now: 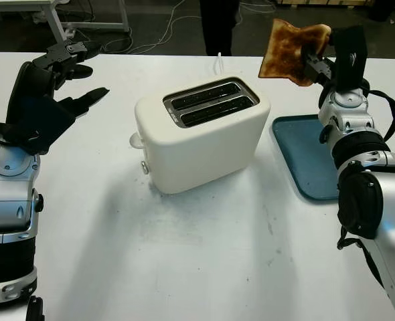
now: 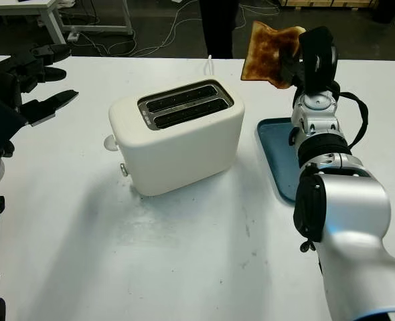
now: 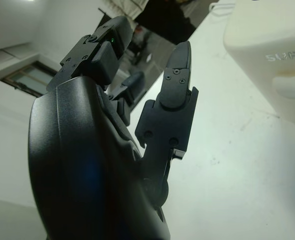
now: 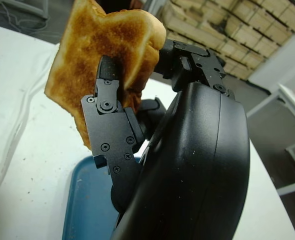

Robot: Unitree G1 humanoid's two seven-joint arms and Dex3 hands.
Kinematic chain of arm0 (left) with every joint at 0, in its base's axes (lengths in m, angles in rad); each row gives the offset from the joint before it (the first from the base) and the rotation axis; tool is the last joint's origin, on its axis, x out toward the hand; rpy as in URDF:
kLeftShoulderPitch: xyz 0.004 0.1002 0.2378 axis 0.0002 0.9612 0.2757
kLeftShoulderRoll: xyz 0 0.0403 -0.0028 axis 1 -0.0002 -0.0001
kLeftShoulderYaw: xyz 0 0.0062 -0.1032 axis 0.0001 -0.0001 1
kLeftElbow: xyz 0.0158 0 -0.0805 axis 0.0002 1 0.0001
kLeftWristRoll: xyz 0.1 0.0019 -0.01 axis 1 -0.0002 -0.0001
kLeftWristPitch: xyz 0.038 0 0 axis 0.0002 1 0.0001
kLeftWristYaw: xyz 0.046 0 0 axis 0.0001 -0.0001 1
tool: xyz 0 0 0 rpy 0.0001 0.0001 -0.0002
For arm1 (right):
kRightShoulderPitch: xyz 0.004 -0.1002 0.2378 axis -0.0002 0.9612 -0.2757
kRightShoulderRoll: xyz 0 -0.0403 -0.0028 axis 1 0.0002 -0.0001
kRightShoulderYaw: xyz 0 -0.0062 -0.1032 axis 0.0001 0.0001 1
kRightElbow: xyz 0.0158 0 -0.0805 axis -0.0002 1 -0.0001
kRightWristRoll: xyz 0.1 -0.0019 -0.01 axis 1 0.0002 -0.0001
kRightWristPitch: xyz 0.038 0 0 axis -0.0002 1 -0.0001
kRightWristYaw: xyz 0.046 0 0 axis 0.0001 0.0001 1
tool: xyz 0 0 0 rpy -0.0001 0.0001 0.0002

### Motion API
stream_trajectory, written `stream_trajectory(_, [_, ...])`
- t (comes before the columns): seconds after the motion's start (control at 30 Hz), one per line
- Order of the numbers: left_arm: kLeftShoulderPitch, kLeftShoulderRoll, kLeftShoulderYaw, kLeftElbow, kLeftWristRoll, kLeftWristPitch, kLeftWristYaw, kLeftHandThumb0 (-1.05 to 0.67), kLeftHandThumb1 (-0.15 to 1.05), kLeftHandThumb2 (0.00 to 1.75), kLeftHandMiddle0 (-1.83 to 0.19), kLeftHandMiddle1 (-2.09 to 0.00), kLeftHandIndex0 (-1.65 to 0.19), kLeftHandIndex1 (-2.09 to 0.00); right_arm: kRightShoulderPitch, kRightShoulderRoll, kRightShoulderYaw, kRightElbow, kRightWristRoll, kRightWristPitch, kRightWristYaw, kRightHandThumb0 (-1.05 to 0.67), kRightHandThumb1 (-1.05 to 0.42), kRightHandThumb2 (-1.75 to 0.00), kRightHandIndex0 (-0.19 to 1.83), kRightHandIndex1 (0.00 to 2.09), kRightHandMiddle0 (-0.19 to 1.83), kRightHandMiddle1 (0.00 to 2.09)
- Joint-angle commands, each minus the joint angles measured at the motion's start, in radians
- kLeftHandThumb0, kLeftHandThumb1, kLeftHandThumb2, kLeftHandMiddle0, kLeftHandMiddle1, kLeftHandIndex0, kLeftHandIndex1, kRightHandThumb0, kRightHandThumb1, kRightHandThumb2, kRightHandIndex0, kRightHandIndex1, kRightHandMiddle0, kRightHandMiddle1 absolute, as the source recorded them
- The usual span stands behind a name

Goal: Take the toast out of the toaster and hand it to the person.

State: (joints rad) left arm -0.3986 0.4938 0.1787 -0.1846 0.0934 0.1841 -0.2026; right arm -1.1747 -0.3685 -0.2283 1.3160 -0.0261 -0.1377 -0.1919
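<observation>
A browned slice of toast (image 1: 288,48) is held up in the air at the back right, above the far edge of the table, with my right hand (image 1: 318,60) shut on it; the fingers (image 4: 107,85) pinch the toast (image 4: 102,55) from both faces. The white toaster (image 1: 201,130) stands in the middle of the table, both slots dark. A person's dark legs (image 1: 217,23) stand beyond the far table edge, behind the toaster. My left hand (image 1: 63,73) hovers open above the table at the left, apart from the toaster (image 3: 272,55).
A blue tray (image 1: 304,157) lies on the white table (image 1: 204,254) under my right arm, right of the toaster. A white cord (image 1: 219,63) runs from behind the toaster off the far edge. Cables and table legs sit on the floor beyond.
</observation>
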Motion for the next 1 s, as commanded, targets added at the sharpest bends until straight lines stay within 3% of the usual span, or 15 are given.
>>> stream_trajectory(0.0, [0.013,-0.001,0.005,0.001,-0.005,-0.009,0.001,-0.23,0.92,0.1,-0.16,-0.87,-0.43,-0.27,0.014,0.007,0.001,0.006,-0.002,0.012,0.005,-0.13,-0.92,-0.4,0.68,1.75,0.33,1.75])
stream_trajectory(0.17, [0.015,0.0,0.003,-0.001,0.0,-0.016,0.003,-0.21,0.92,0.09,-0.17,-0.88,-0.43,-0.28,0.035,0.013,0.021,0.008,-0.022,-0.005,0.002,-0.05,-0.92,-0.4,0.68,1.75,0.31,1.75])
stream_trajectory(0.97, [0.016,0.0,0.002,-0.003,-0.001,-0.012,0.005,-0.21,0.92,0.09,-0.16,-0.88,-0.42,-0.3,0.052,0.04,0.008,0.012,-0.021,0.004,0.009,-0.08,-0.92,-0.36,0.64,1.75,0.36,1.75])
